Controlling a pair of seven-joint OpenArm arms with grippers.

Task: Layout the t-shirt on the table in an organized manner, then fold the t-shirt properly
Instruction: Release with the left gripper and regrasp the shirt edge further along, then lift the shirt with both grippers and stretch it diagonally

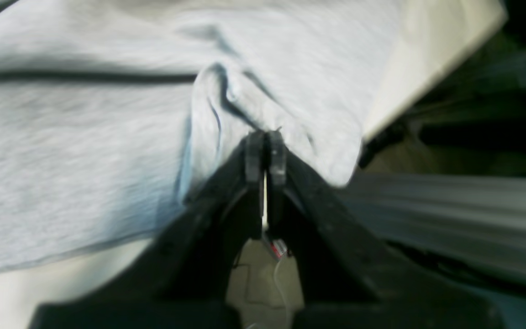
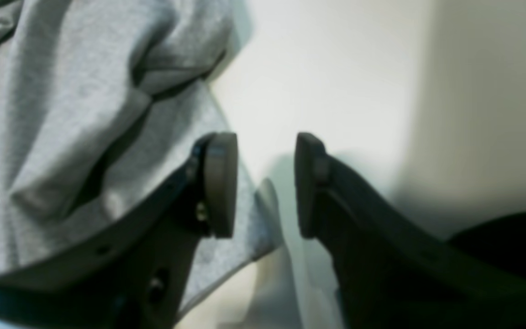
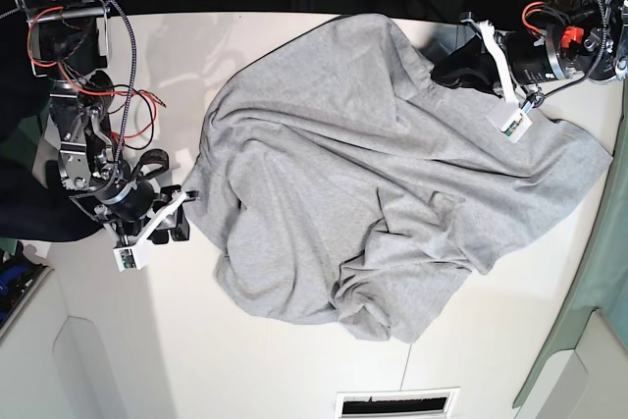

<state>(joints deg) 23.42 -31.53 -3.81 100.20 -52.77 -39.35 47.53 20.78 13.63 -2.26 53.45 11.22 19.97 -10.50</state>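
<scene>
While the right pincer (image 2: pixel 265 185) gapes, the left pincer (image 1: pixel 265 157) clamps the t-shirt (image 3: pixel 392 174).

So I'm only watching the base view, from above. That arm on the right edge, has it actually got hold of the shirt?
Observer: Yes. In its wrist view the left gripper is pinched shut on a fold of the t-shirt.
Operator: And the other arm?
Observer: The right gripper stands open with nothing between its jaws.
Operator: Is it near the cloth?
Observer: Very near: one pad is over the shirt's edge, the other over bare table.
</scene>
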